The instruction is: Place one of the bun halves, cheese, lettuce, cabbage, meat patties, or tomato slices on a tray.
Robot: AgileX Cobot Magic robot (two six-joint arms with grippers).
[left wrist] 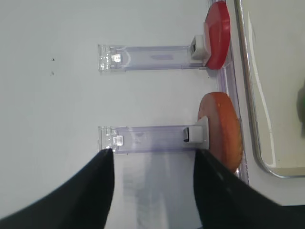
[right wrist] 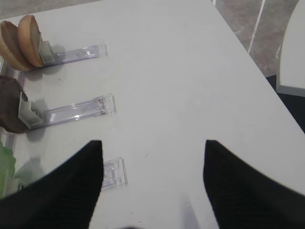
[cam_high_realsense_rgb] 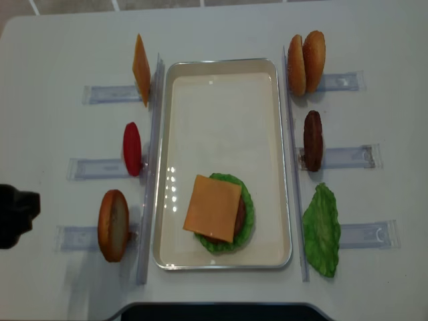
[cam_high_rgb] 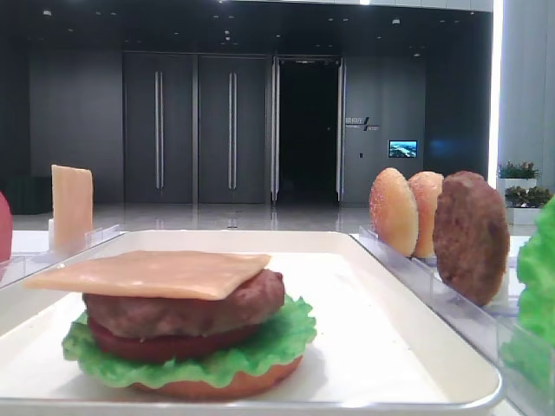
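Observation:
On the white tray (cam_high_realsense_rgb: 167, 134) a stack stands near the front: a cheese slice (cam_high_realsense_rgb: 212, 207) on a meat patty (cam_high_rgb: 186, 312), a tomato slice (cam_high_rgb: 165, 347), lettuce (cam_high_realsense_rgb: 247, 214) and a bun half (cam_high_rgb: 217, 386). My left gripper (left wrist: 155, 152) is open and empty over a clear rack (left wrist: 143, 139) that holds a bun half (left wrist: 221, 129) on edge; a tomato slice (left wrist: 218, 33) stands in the rack beyond. My right gripper (right wrist: 152, 143) is open and empty over bare table, to the right of two bun halves (right wrist: 24, 40), a patty (right wrist: 10, 109) and lettuce (right wrist: 5, 164).
Left of the tray a second cheese slice (cam_high_realsense_rgb: 141, 69) stands on edge in its rack. Long clear rails (cam_high_realsense_rgb: 152, 167) run along both sides of the tray. The left arm's dark body (cam_high_realsense_rgb: 15, 215) shows at the left edge of the overhead view.

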